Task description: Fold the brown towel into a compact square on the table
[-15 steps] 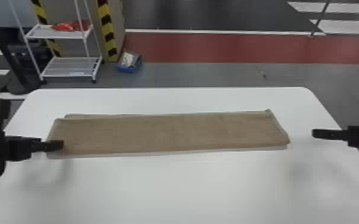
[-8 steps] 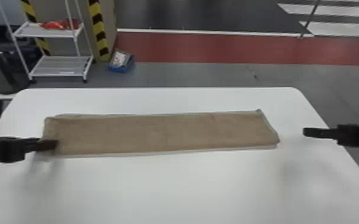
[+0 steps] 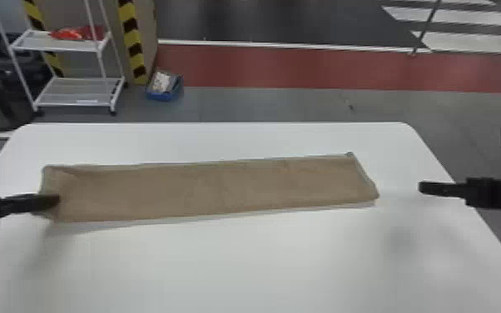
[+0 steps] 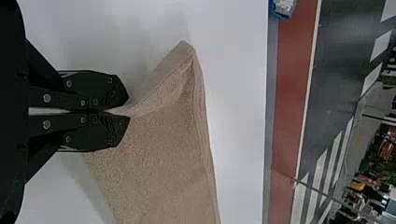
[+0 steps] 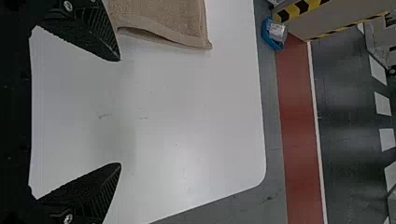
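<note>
Brown cloth meets the eye first in the head view: the towel (image 3: 208, 189) lies as a long folded strip across the white table (image 3: 241, 266), stretching from nine o'clock towards three. At its nine o'clock end, the left gripper (image 3: 57, 199) has its tips on the cloth. Over at three o'clock, the right gripper (image 3: 421, 187) hangs well apart from the strip, near the table's side edge. Towards ten o'clock a white rack (image 3: 81, 89) stands on the floor, with a blue box (image 3: 164, 95) beside it; a red floor band (image 3: 303, 68) runs beyond the table from eleven to two.

In the left wrist view, the left gripper (image 4: 127, 111) is pressed together, pinching the towel's edge, and the cloth slopes up to its tips.

In the right wrist view, the right gripper (image 5: 120, 112) is spread wide above bare table, near the towel's three o'clock end.
</note>
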Controlling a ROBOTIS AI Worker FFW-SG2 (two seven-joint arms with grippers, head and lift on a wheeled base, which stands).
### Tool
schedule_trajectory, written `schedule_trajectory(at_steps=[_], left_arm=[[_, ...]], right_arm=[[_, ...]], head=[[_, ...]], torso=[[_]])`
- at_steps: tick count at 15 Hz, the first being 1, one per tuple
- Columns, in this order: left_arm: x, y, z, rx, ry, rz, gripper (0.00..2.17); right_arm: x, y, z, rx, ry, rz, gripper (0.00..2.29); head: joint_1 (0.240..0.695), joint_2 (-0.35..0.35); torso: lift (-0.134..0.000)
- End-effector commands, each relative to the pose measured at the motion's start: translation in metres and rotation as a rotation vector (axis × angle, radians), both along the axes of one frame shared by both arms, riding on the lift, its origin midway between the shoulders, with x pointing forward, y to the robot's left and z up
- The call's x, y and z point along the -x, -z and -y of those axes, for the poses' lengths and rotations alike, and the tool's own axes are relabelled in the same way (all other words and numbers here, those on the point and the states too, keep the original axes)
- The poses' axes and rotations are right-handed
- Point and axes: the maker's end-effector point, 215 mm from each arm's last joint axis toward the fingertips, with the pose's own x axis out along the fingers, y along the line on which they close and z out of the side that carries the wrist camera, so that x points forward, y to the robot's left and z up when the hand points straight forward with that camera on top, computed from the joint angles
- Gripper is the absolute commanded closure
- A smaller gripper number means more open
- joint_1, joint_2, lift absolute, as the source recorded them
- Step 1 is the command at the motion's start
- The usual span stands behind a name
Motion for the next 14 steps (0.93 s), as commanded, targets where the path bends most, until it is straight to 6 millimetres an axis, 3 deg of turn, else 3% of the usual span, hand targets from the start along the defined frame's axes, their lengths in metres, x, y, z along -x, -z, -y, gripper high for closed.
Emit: schedule_trajectory(at_steps=[1, 5, 7, 9, 11, 14], left_arm=[[0.010, -0.015, -0.032, -0.033, -0.006, 0.019, 2.14], [0.019, -0.041, -0.096, -0.114, -0.053, 0.053, 2.14], [0.020, -0.054, -0.116, -0.148, -0.066, 0.068, 2.14], [0.019, -0.066, -0.121, -0.138, -0.074, 0.088, 2.14], [0.018, -0.078, -0.096, -0.077, -0.076, 0.082, 2.15], [0.024, -0.092, -0.018, 0.075, -0.072, 0.029, 2.15]], right_arm=[[0.001, 0.001, 0.000, -0.003, -0.001, -0.001, 0.08], [0.001, 0.002, 0.000, 0.000, 0.000, -0.001, 0.08], [0.000, 0.002, -0.001, 0.000, -0.004, 0.001, 0.08], [0.001, 0.005, -0.004, -0.005, -0.001, -0.003, 0.08], [0.001, 0.005, -0.005, -0.006, -0.003, -0.001, 0.08], [0.002, 0.006, -0.007, -0.009, -0.004, -0.004, 0.08]], head=[[0.695, -0.070], [0.695, -0.010], [0.695, 0.017], [0.695, 0.042], [0.695, 0.062], [0.695, 0.041]], torso=[[-0.123], [-0.123], [-0.123], [-0.123], [-0.123], [-0.123]])
